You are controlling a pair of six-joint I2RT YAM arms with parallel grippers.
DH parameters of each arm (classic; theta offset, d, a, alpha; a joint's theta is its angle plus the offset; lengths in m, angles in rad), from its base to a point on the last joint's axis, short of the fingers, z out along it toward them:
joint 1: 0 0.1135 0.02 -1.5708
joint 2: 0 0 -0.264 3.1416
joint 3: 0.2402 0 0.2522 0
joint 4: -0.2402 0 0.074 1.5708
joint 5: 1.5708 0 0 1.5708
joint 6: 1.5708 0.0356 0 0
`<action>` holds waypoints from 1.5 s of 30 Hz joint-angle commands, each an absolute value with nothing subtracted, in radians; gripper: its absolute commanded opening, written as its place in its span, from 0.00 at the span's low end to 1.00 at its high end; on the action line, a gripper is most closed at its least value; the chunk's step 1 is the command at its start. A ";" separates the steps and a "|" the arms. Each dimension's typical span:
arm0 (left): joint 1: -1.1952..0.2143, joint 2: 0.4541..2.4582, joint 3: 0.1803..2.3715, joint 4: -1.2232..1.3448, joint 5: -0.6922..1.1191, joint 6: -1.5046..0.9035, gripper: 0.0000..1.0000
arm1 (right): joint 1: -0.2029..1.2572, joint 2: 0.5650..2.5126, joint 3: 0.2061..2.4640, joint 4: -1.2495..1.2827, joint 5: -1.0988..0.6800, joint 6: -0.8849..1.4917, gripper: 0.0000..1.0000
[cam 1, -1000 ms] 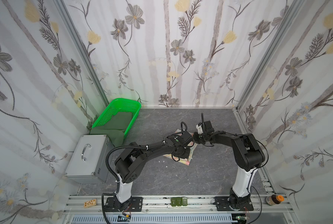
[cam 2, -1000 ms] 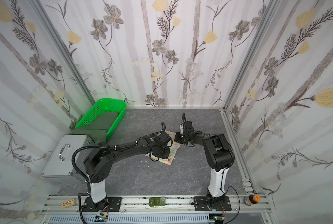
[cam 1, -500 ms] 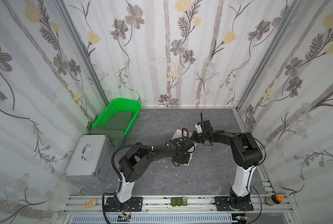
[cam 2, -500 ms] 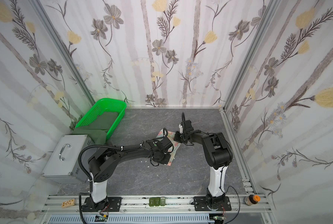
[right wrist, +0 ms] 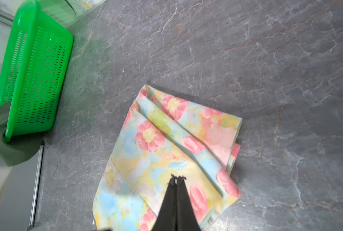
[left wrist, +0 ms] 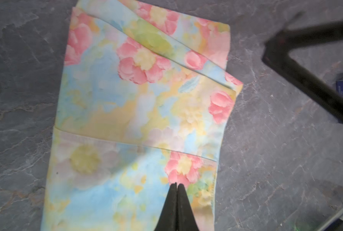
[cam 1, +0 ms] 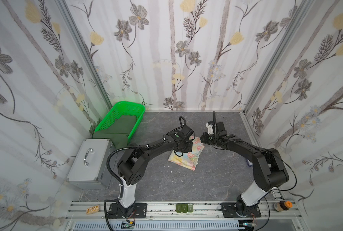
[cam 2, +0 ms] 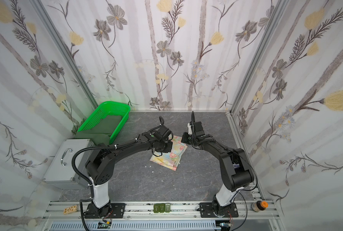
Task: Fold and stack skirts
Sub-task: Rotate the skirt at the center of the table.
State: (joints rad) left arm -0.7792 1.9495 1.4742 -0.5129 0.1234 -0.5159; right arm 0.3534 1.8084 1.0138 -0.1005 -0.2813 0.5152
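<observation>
Floral skirt (cam 1: 186,157): folded flat on tabletop (cam 1: 206,180), frame centre; far corner hidden under left arm in both top views.
Green skirt (cam 1: 124,128): in basket (cam 1: 108,120), upper left; one end spills out, remainder hidden.
Count: two skirts, one basket, one metal case (cam 1: 94,170).
Left jaws: pressed together, empty, over floral skirt; contact unclear.
Right jaws: pressed together, empty, near same skirt.
</observation>
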 commanded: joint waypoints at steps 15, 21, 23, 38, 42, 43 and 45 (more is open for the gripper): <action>-0.704 2.030 1.442 -0.513 0.132 -0.469 0.02 | 0.427 1.992 1.041 -0.096 -0.286 0.602 0.00; -0.718 1.990 1.383 -0.511 0.162 -0.525 0.02 | 0.421 2.103 1.179 -0.169 -0.271 0.582 0.00; -0.735 1.979 1.369 -0.510 0.171 -0.546 0.02 | 0.422 2.135 1.236 -0.204 -0.268 0.572 0.00; -0.842 1.938 1.379 -0.508 0.178 -0.643 0.02 | 0.394 2.143 1.420 -0.294 -0.262 0.494 0.00; -0.842 1.940 1.421 -0.509 0.230 -0.583 0.02 | 0.377 1.978 1.310 -0.277 -0.262 0.489 0.00; -0.843 1.938 1.420 -0.510 0.246 -0.574 0.02 | 0.375 1.933 1.273 -0.272 -0.263 0.489 0.00; -0.844 1.928 1.394 -0.510 0.254 -0.558 0.02 | 0.376 1.858 1.201 -0.263 -0.262 0.495 0.00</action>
State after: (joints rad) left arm -0.8436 1.9415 1.4078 -0.5014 0.2203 -0.6006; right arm 0.3729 1.9270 1.2621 -0.2943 -0.2630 0.5034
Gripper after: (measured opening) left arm 0.050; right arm 0.049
